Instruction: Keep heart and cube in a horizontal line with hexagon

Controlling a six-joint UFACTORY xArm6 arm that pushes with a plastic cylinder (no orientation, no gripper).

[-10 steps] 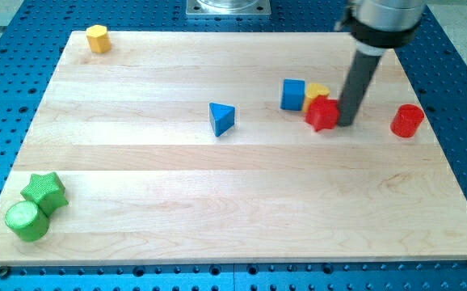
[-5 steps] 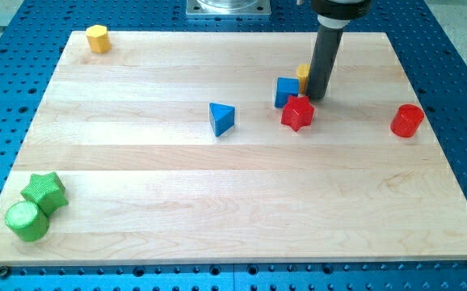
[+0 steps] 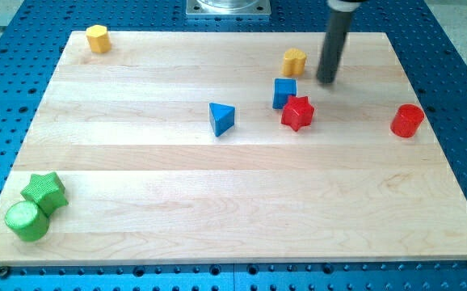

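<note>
A yellow heart [image 3: 294, 61] lies on the wooden board [image 3: 217, 202] at the upper right. A blue cube [image 3: 283, 92] sits just below it, touching a red star [image 3: 297, 112] at its lower right. A yellow hexagon [image 3: 97, 38] sits in the board's top left corner. My tip [image 3: 326, 81] stands to the right of the heart and above right of the cube, apart from both.
A blue triangle [image 3: 222, 118] lies near the board's middle. A red cylinder [image 3: 407, 120] stands near the right edge. A green star [image 3: 44, 191] and a green cylinder [image 3: 27, 220] sit together at the bottom left corner.
The yellow heart has moved up and left, away from the cube. The red star slid left to the cube. My tip went up, then slightly right, and is off the blocks.
</note>
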